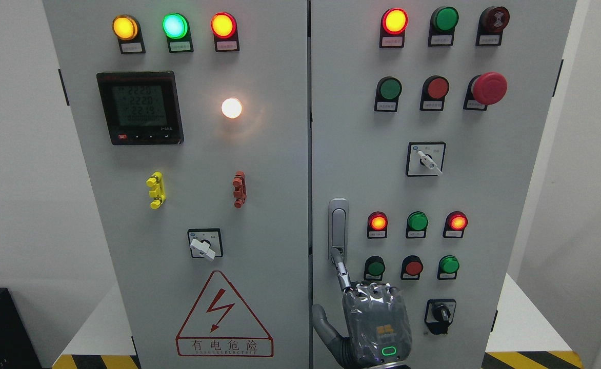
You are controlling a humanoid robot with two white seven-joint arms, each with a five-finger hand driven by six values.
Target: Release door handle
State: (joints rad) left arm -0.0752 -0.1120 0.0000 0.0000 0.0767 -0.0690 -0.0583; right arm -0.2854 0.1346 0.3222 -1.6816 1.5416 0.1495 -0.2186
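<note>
The grey door handle (338, 228) stands upright in its recess at the left edge of the right cabinet door (485, 205). My right hand (377, 323) comes up from the bottom edge just below it, its back toward me. Its index finger (342, 271) is stretched up and its tip touches the lower end of the handle. The other fingers are curled behind the knuckles, and the thumb (323, 320) sticks out to the left. Nothing is clasped in the hand. The left arm does not show.
The right door carries lamps, push buttons, a red mushroom stop button (489, 88) and two rotary switches (425, 159). On the left door (203, 154) sit a meter (140, 107), lamps and a hazard sign (223, 318). A white table edge with hazard tape (531, 359) flanks the cabinet.
</note>
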